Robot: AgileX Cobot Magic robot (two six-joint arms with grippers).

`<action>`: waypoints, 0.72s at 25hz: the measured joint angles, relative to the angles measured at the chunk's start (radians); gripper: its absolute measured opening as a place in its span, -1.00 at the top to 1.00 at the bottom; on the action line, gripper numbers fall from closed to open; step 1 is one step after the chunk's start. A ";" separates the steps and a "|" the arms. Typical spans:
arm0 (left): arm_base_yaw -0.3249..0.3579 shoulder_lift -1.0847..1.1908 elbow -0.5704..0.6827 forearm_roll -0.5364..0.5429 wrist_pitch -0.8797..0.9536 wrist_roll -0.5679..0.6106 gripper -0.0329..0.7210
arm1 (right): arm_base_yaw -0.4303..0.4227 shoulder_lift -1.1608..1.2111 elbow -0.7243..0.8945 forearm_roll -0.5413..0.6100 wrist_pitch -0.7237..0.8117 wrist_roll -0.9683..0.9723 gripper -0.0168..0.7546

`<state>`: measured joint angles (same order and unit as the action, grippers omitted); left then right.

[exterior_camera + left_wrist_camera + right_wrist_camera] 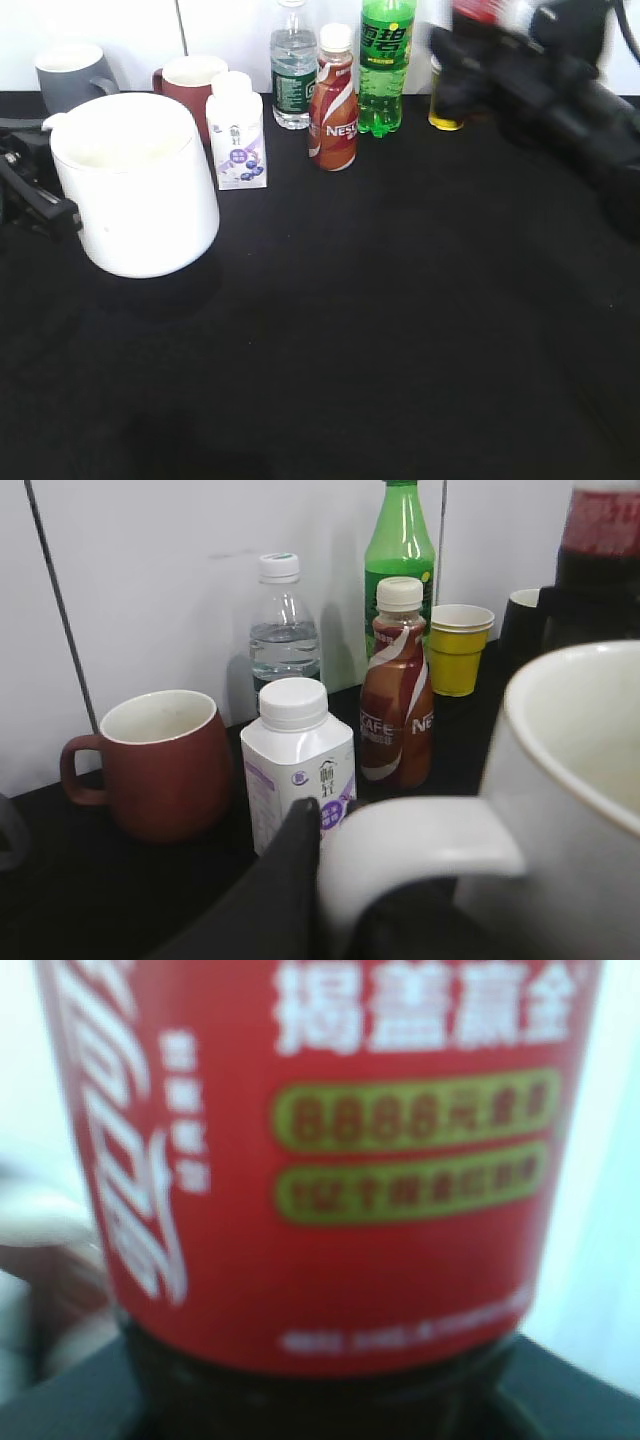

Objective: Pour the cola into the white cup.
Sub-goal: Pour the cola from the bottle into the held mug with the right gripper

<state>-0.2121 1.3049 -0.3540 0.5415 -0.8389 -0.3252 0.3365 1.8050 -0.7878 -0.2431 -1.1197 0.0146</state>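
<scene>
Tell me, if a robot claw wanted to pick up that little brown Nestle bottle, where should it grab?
Probably around the waist of the Nestle bottle, just under its white cap, coming from the open table in front. It stands upright and narrows there, so two fingers could close across it. The green bottle and water bottle crowd its back and sides, and the small white bottle stands to its left.

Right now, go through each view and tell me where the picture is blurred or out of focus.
Exterior view: the right arm and hand at top right are smeared by blur; the bottles and large white ceramic mug are sharp. Left wrist view: the near mug handle is soft, the background bottles crisp. Right wrist view: the red-labelled cola bottle fills the frame, slightly soft.
</scene>
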 joint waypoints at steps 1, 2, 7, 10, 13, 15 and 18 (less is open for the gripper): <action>0.000 0.000 0.000 0.001 0.000 0.000 0.81 | 0.047 -0.023 0.000 -0.007 0.019 0.000 -0.04; 0.000 0.000 0.000 0.012 0.000 0.000 0.81 | 0.103 -0.032 0.000 -0.018 0.022 -0.002 -0.04; 0.000 0.000 0.000 0.127 0.000 0.000 0.81 | 0.271 -0.034 0.001 -0.028 0.148 -0.291 -0.04; 0.000 0.000 0.000 0.130 0.036 0.000 0.81 | 0.273 -0.035 0.001 -0.001 0.176 -0.599 -0.04; 0.000 0.000 0.000 0.130 0.053 0.000 0.81 | 0.273 -0.035 0.001 0.033 0.177 -0.842 -0.04; 0.000 0.000 0.000 0.131 0.054 0.000 0.81 | 0.273 -0.035 0.001 0.064 0.177 -0.965 -0.04; 0.000 0.000 0.000 0.180 0.053 0.000 0.81 | 0.273 -0.035 0.001 0.073 0.176 -1.069 -0.04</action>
<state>-0.2121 1.3049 -0.3540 0.7214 -0.7862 -0.3252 0.6098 1.7701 -0.7867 -0.1700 -0.9435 -1.0547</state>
